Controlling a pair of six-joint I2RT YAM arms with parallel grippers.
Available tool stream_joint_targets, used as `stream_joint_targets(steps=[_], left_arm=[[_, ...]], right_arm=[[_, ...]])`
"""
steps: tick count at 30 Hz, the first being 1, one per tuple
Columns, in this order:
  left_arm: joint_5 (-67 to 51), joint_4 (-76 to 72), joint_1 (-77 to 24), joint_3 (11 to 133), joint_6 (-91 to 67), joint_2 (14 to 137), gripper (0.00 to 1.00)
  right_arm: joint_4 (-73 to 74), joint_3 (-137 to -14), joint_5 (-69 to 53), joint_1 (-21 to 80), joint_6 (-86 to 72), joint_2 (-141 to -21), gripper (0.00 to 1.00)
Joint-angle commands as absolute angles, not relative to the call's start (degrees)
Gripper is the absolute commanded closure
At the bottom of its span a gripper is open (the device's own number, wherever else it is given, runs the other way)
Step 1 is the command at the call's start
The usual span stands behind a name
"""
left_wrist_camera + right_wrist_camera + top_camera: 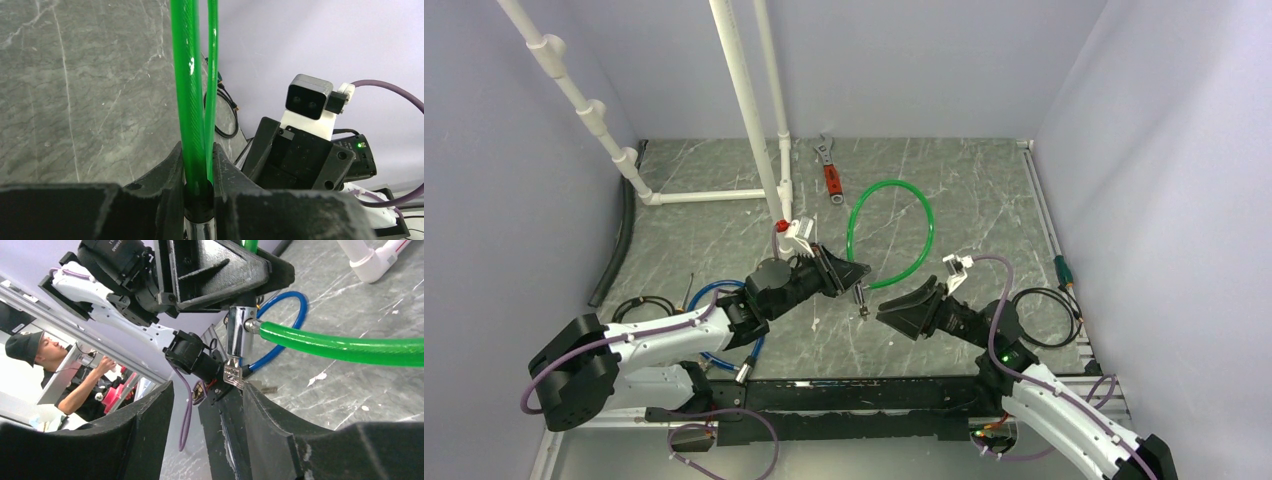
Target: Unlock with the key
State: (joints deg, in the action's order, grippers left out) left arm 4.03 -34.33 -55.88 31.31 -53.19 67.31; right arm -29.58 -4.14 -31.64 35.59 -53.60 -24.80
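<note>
My left gripper is shut on the dark collar end of the green cable lock and holds it off the table. In the left wrist view the left gripper has its jaws closed on the green cable just above the silver lock cylinder. The cylinder hangs downward with the small silvery key in its lower end; the key also shows in the top view. My right gripper is open, with the key just past its right fingertip; the right gripper holds nothing.
A red-handled wrench lies at the back by white pipes. A blue cable loop lies under my left arm. Black cable coils lie at the left and right. A green-handled screwdriver lies near the right wall.
</note>
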Motion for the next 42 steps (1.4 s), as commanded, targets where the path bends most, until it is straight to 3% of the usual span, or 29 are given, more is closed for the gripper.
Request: stream_joint_targets(steps=[1,29,36,40,42], left_arm=[[4.41,-39.86,-56.07,34.78,-52.48,65.43,1.0],[5.85,-41.74,-56.07,35.16,-53.53,66.65,1.0],[6.44,-41.68,-56.07,34.45,-53.79,65.86,1.0],[6.65,-41.8,-56.07,34.11,-54.04,65.76,1.0],[6.75,-41.84,-56.07,33.89,-53.97,65.74,1.0]], right_arm=[[-35.82,-6.06,-30.68,35.54,-54.65,-25.6,0.47],[-47.11,-9.68,-26.29,42.09,-52.32,-43.68,0.66],[-47.11,-9.72,-24.08,43.86,-51.69,-44.62,0.81],[-45.87,-10.32,-22.92,44.38,-51.13,-45.0,0.99],[-43.7,-11.06,-21.78,44.47,-50.79,-44.79,1.0]])
